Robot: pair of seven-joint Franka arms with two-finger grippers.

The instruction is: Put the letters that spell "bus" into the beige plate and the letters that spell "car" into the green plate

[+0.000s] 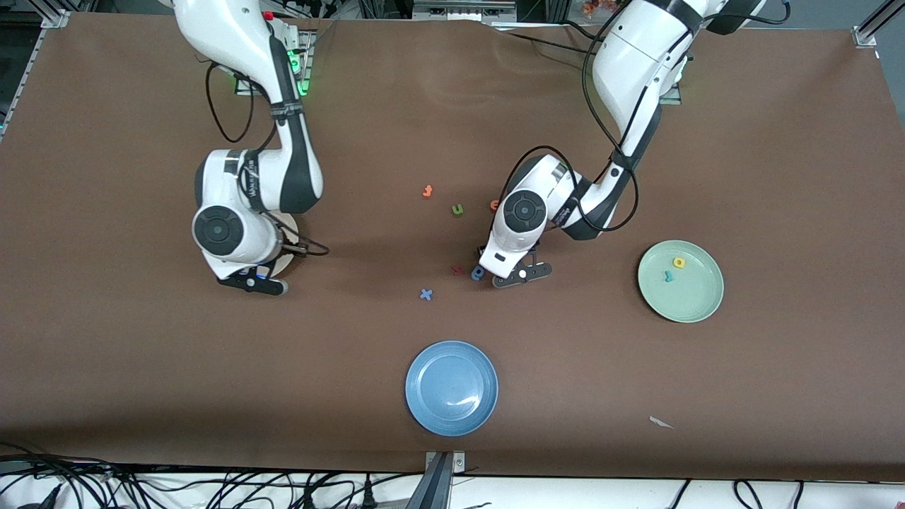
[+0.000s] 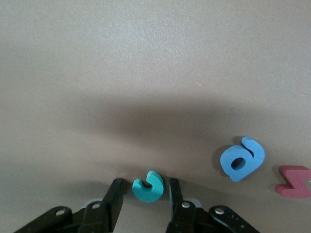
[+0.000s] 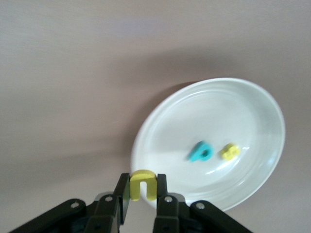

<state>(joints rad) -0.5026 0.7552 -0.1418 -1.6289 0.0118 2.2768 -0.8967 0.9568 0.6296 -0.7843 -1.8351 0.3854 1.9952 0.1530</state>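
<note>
While the right gripper [image 3: 143, 193] clasps the yellow "u" [image 3: 142, 184] just short of the beige plate [image 3: 252, 107], the left gripper [image 2: 145, 196], jaws not yet touching, brackets the teal "c" [image 2: 148, 186] low in frame.

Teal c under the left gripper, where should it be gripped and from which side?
Grip the teal c across its rounded outer edges, straight down from above: it lies flat on the table, so only its sides offer a hold. The left gripper straddles it, open. The right gripper holds a yellow u over the beige plate's rim.
</note>
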